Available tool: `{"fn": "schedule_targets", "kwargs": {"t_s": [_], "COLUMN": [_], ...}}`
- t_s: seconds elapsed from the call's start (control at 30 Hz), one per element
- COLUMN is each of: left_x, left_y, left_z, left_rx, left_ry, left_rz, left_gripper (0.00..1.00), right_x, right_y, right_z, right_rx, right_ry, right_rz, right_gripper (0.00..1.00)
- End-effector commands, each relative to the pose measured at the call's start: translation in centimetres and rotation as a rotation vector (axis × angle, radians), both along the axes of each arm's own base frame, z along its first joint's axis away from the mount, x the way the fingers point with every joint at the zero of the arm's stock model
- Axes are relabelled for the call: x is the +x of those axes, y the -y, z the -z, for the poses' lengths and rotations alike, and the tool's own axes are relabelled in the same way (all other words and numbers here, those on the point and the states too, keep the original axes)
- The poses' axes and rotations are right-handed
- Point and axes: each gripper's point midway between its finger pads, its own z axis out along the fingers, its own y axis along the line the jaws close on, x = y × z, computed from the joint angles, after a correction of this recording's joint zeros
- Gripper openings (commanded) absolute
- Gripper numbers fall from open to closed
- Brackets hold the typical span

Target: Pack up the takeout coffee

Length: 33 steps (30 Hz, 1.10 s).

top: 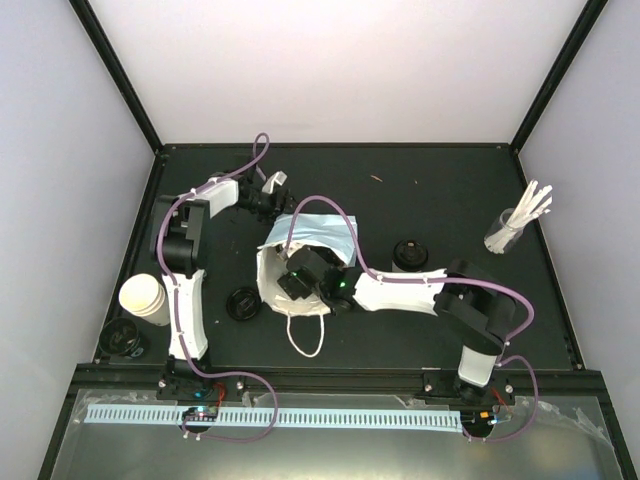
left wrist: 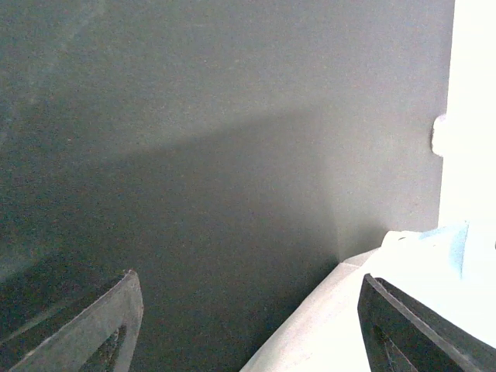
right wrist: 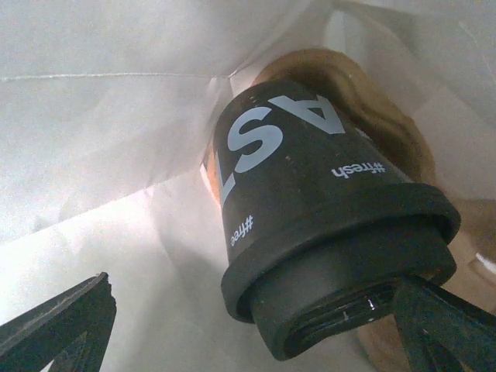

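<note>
Inside the paper bag (right wrist: pixel 101 116), a black lidded cup (right wrist: pixel 310 178) printed "AST", "#fresh" and "#free" sits at frame centre, the brown pulp carrier (right wrist: pixel 391 116) behind it. The right gripper (right wrist: pixel 252 285) is spread wide, one finger just beside the lid. The left gripper (left wrist: pixel 248 277) gapes over the dark table (left wrist: pixel 194 116).

You see top view evenly bright; left wrist dim, broad shadow across tabletop (left wrist: pixel 232 178), bag (left wrist: pixel 426 267) glaring white.

Black lidded cup (right wrist: pixel 310 178) in front of brown carrier (right wrist: pixel 395 128)
</note>
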Motion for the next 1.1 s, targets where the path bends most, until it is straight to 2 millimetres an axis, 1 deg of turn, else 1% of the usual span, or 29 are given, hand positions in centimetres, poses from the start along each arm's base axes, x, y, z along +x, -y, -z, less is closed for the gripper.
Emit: {"fn": "schedule_targets", "kwargs": {"t_s": [0.0, 0.13, 0.2, 0.23, 0.33, 0.4, 0.47, 0.63, 0.7, 0.77, 0.93, 1.03, 1.07], "left_x": [-1.0, -1.4, -1.5, -1.6, -1.7, -1.6, -1.5, -1.1, -0.9, -0.9, -0.8, -0.7, -0.7], "left_y": [1.3, 1.3, 1.3, 1.3, 1.2, 1.1, 1.0, 0.8, 0.6, 0.4, -0.2, -0.7, -1.0], "left_z": [0.0, -0.1, -0.2, -0.2, -0.3, -0.2, -0.2, -0.4, -0.5, -0.4, -0.5, -0.7, -0.8], "left_rx": [-0.01, -0.002, 0.0, 0.001, 0.015, 0.028, 0.032, 0.042, 0.049, 0.058, 0.076, 0.084, 0.085], "left_ry": [0.011, 0.012, 0.012, 0.011, 0.015, 0.016, 0.016, 0.023, 0.028, 0.027, 0.025, 0.02, 0.018], "left_rz": [0.061, 0.058, 0.061, 0.06, 0.059, 0.051, 0.043, 0.0, -0.016, -0.03, -0.067, -0.097, -0.108], "left_gripper": [0.78, 0.76, 0.75, 0.75, 0.75, 0.75, 0.74, 0.74, 0.74, 0.74, 0.74, 0.74, 0.74], "right_x": [1.4, 2.8, 3.0, 3.0, 3.0, 2.9, 2.5, 1.6, 1.0, 0.5, -0.4, -0.8, -0.9], "right_y": [-0.5, 0.3, 0.4, 0.4, 0.7, 0.8, 0.9, 1.7, 2.2, 2.6, 4.1, 5.0, 5.3], "right_z": [-0.6, 0.2, 0.5, 0.6, 0.4, -0.1, -0.7, -2.4, -2.7, -3.4, -5.0, -6.1, -6.5], "right_rx": [-0.033, -0.153, -0.173, -0.174, -0.177, -0.172, -0.158, -0.126, -0.121, -0.111, -0.098, -0.101, -0.102], "right_ry": [0.065, 0.077, 0.08, 0.08, 0.091, 0.1, 0.106, 0.128, 0.132, 0.138, 0.158, 0.173, 0.179], "right_rz": [0.0, 0.075, 0.089, 0.085, 0.09, 0.086, 0.073, 0.071, 0.068, 0.065, 0.069, 0.071, 0.072], "right_gripper": [1.0, 1.0, 0.98, 0.95, 0.77, 0.68, 0.62, 0.59, 0.58, 0.55, 0.53, 0.48, 0.45]}}
